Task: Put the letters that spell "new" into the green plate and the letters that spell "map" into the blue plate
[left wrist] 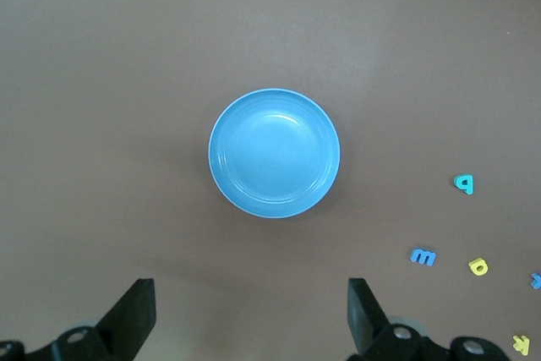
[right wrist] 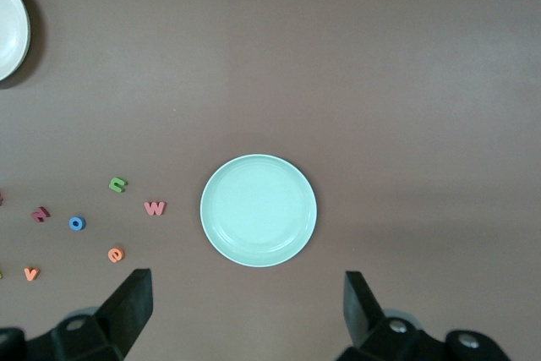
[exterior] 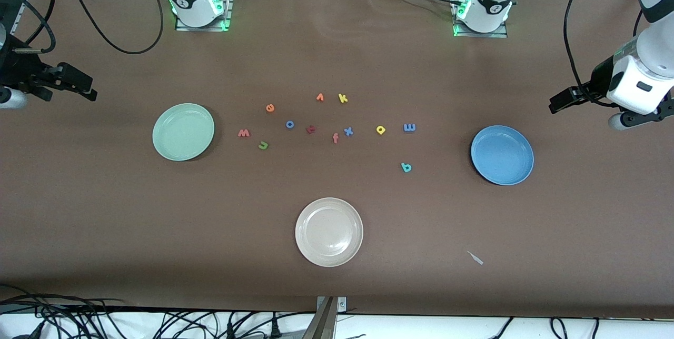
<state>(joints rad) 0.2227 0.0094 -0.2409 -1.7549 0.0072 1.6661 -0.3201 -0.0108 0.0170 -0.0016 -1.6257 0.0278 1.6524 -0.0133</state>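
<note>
Fingers of the left gripper (left wrist: 251,314) and the right gripper (right wrist: 245,310) stand wide apart and hold nothing. Both arms wait. The left gripper is over the table's left-arm end by the round medium-blue plate (exterior: 502,155), and the right gripper is over the right-arm end by the round pale mint-green plate (exterior: 183,131). Both plates are empty.

Clock readings use the front view, twelve toward the arm bases.

1. Locate "new". The salmon-red foam "w" (exterior: 243,133) lies at 3 o'clock of the green plate. The green foam "n" (exterior: 263,145) lies at 4 o'clock of the "w", and the orange foam "e" (exterior: 270,108) at 1 o'clock of it.
2. Locate "map". The blue foam "m" (exterior: 409,127) lies at 10 o'clock of the blue plate. The yellow foam "a" (exterior: 380,129) lies at 9 o'clock of the "m", and the teal foam "p" (exterior: 406,167) at 6 o'clock of it.
3. Start with the letter nearest each plate (likely the "w" and the "m"). Descend vertically, straddle one letter only and close gently, since thin foam probably slips or bends.
4. Avoid decoys: the blue foam "o" (exterior: 289,124), the dark red foam letter (exterior: 310,129), the salmon foam "f" (exterior: 335,138) and the yellow foam "k" (exterior: 343,98).
5. Ignore the round beige-white plate (exterior: 329,239).
</note>
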